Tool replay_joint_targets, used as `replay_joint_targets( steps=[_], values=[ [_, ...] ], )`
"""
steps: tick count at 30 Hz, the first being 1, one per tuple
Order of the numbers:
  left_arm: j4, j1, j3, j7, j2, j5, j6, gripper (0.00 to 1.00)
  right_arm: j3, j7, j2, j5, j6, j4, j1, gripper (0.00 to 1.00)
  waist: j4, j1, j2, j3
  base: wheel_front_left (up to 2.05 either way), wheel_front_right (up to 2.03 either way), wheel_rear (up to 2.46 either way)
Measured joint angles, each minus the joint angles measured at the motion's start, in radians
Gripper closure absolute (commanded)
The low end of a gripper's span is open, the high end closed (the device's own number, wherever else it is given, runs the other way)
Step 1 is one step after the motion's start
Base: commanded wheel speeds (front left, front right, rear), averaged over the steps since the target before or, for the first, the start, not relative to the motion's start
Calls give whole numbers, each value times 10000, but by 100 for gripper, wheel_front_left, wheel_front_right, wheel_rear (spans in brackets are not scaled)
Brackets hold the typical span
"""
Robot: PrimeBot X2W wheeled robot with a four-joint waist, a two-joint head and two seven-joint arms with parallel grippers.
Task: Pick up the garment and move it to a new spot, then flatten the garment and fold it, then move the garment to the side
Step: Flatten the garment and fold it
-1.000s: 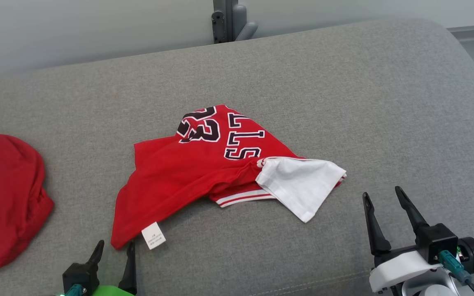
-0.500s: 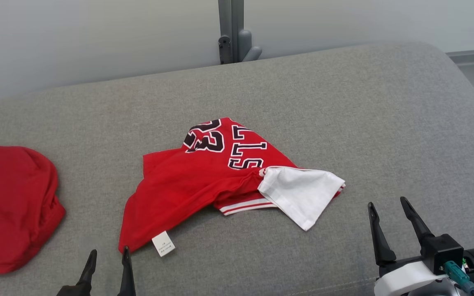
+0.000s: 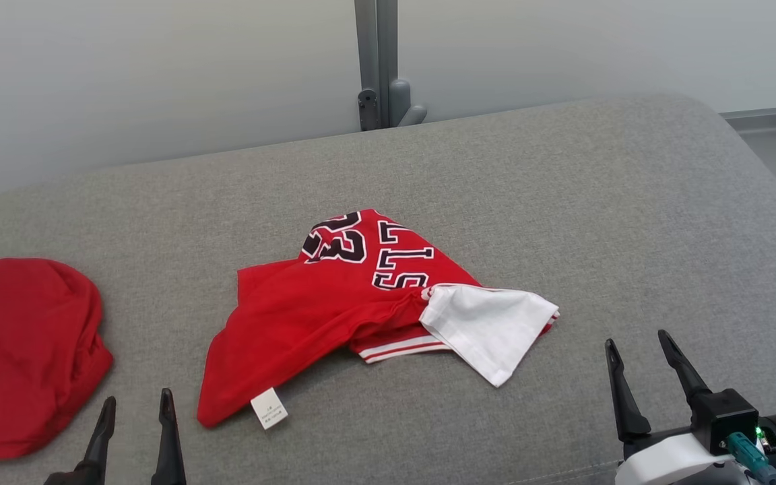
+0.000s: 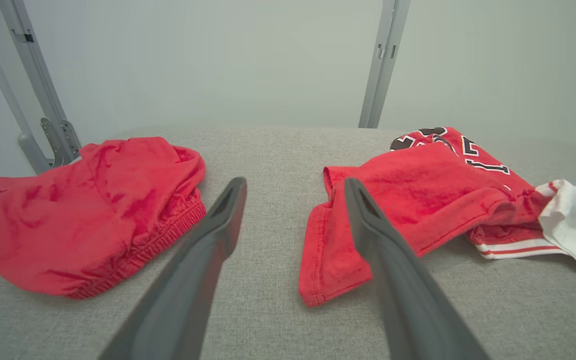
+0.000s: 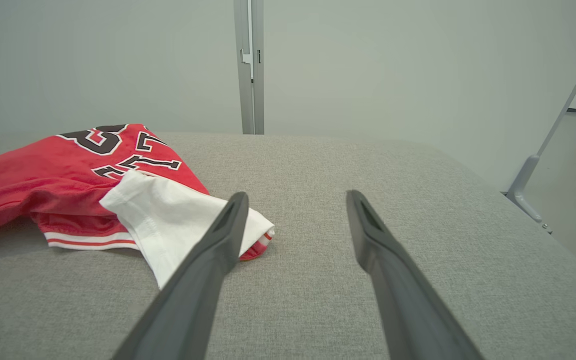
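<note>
Your red shirt, crumpled with a white sleeve flopped out, lies in the middle of the cushion. Your left gripper stands wide and empty near its tagged hem. Your right gripper, equally wide, holds nothing beside the sleeve. Another red cloth lies well left on the grey woven fabric.

Grey fabric-covered table, far edge rounded. Crumpled red cloth with elastic hem, lying at the table's left end. Grey metal post with bracket, behind. Pale wall.
</note>
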Motion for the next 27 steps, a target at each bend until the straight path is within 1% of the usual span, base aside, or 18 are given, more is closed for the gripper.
replay_joint_targets(
  steps=[6,15,21,27],
  values=[
    [82,19,443,0,-38,316,-328,0,-77,0,-17,-157,0,98,15,0,-48,0,0,-90,0,0,0],
    [171,14,681,-2,-75,485,-502,0,29,0,-111,-173,0,203,-67,0,244,0,0,-93,0,0,0],
    [295,13,681,0,-86,514,-529,0,115,0,-102,-132,0,238,-218,0,462,0,0,-86,0,0,0],
    [366,13,665,0,-92,537,-558,0,192,0,-84,-115,0,265,-232,0,502,0,0,-83,0,0,0]
  ],
)
